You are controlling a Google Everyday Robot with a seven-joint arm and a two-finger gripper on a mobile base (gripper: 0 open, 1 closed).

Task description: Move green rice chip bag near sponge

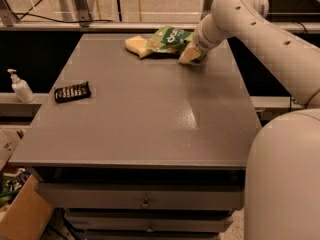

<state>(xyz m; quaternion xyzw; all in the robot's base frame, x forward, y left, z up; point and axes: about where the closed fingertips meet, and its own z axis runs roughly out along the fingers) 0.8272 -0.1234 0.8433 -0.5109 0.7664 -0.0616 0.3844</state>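
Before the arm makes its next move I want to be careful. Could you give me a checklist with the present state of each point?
1. Green rice chip bag next to sponge: ok, they look touching.
2. Gripper at the bag's right end: ok.
3. Gripper holding the bag: cannot tell.
4. Bag and sponge on the table, far end: ok.
5. Black ridged object away from the arm, near the left edge: ok.

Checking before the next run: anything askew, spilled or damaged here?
Nothing stands out. The green rice chip bag lies crumpled at the far edge of the table against the sponge, the gripper at its right end. The black ridged object lies flat near the left edge. No spill.
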